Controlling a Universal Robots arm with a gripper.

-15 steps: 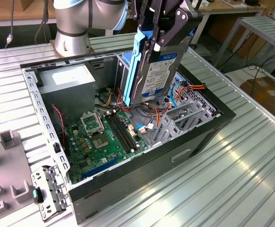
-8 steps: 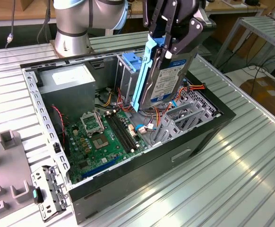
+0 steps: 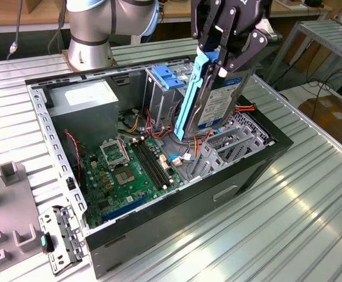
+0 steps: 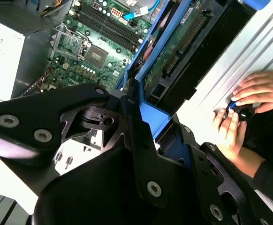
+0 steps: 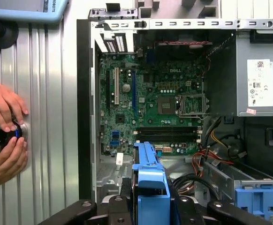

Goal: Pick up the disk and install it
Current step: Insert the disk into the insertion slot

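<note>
Fingers (image 3: pixel 247 50) of my gripper (image 3: pixel 221 61) are clamped on the blue side rails of the disk (image 3: pixel 215 103). I hold it on end, steeply tilted, its lower end above the open computer case (image 3: pixel 218 194). A person's hands (image 5: pixel 5 108) hold a knob (image 5: pixel 0 134) beside the case.

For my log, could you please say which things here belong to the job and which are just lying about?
Job: dark rectangular disk with bright blue plastic rails, held by black pincer; open black computer case.
Lying about: grey metal bracket beside the case.
</note>
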